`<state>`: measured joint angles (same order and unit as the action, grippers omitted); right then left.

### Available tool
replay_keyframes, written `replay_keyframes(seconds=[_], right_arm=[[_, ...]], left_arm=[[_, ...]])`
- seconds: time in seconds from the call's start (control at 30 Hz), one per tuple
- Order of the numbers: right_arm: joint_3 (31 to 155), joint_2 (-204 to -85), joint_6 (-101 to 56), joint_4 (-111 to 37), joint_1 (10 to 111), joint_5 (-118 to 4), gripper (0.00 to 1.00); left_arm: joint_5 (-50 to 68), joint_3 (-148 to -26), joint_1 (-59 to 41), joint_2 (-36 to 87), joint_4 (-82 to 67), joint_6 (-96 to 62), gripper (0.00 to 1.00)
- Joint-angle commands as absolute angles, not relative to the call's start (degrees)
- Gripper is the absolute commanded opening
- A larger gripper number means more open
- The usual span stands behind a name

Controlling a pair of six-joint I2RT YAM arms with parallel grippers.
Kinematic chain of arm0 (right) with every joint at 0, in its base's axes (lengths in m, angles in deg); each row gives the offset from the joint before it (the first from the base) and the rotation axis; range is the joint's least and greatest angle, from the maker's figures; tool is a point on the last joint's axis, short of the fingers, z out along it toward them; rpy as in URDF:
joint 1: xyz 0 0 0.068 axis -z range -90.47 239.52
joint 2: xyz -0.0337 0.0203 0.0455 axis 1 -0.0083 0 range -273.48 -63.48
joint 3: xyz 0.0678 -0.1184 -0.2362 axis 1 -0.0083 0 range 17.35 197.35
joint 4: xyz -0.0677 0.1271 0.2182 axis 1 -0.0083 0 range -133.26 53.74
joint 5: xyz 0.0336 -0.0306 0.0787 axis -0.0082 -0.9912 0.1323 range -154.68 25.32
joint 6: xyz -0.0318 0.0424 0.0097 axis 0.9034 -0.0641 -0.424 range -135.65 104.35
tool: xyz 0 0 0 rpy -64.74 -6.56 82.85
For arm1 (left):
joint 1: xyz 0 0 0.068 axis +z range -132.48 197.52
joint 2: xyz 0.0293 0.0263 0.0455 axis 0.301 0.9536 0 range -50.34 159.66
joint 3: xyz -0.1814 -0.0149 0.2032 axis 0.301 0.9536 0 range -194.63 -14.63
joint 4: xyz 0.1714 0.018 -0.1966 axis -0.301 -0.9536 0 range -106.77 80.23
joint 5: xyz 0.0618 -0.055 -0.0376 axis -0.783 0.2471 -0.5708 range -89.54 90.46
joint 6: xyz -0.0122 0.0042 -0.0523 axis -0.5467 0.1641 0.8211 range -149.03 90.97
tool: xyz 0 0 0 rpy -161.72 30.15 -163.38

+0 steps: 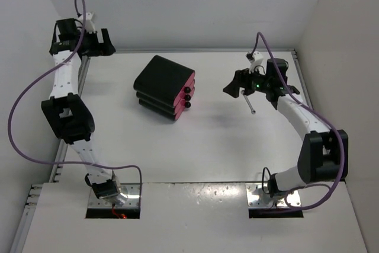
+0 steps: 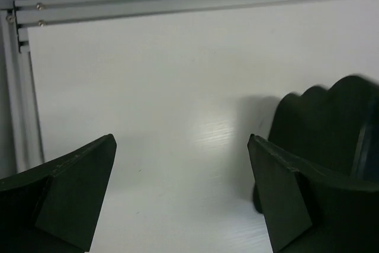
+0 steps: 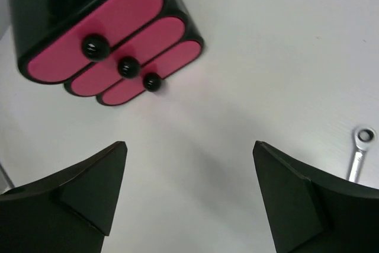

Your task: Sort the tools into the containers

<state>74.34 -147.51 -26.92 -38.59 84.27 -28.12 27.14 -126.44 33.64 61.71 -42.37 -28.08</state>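
Note:
The black cabinet (image 1: 161,80) stands mid-table with three pink drawers (image 1: 185,94) facing right, all shut. In the right wrist view the cabinet (image 3: 53,4) is at the upper left, with the drawers (image 3: 118,45) and their black knobs (image 3: 128,66). A thin silver wrench (image 1: 250,103) lies on the table just below my right gripper (image 1: 234,85); it also shows at the right edge of the right wrist view (image 3: 359,152). My right gripper (image 3: 189,146) is open and empty. My left gripper (image 1: 105,43) is at the far left corner; in its wrist view it (image 2: 182,140) is open and empty. The scissors, screwdriver and yellow-handled tool are out of view.
A metal rail (image 2: 177,1) runs along the table's far edge and left side near my left gripper. A dark scalloped shape (image 2: 323,122) sits behind the left gripper's right finger; I cannot tell what it is. White walls enclose the table.

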Motion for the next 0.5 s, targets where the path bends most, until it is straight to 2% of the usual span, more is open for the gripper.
replay_keyframes(seconds=[0.0,0.1,0.33,0.47], right_arm=[[78.60,-145.66,-19.62,-46.62,86.88,-34.69,0.92],[79.83,-145.66,-20.31,-49.62,89.34,-39.25,1.00],[87.74,-152.15,-12.96,-65.33,96.37,-30.33,1.00],[84.94,-152.07,-9.25,-64.74,98.67,-26.20,1.00]], left_arm=[[16.47,-123.45,30.18,63.21,-50.46,-39.65,1.00],[15.49,-118.35,30.17,63.83,-50.47,-44.49,1.00],[21.64,-113.86,27.98,67.87,-50.99,-49.51,1.00],[22.17,-112.71,24.73,70.24,-50.99,-51.35,1.00]])
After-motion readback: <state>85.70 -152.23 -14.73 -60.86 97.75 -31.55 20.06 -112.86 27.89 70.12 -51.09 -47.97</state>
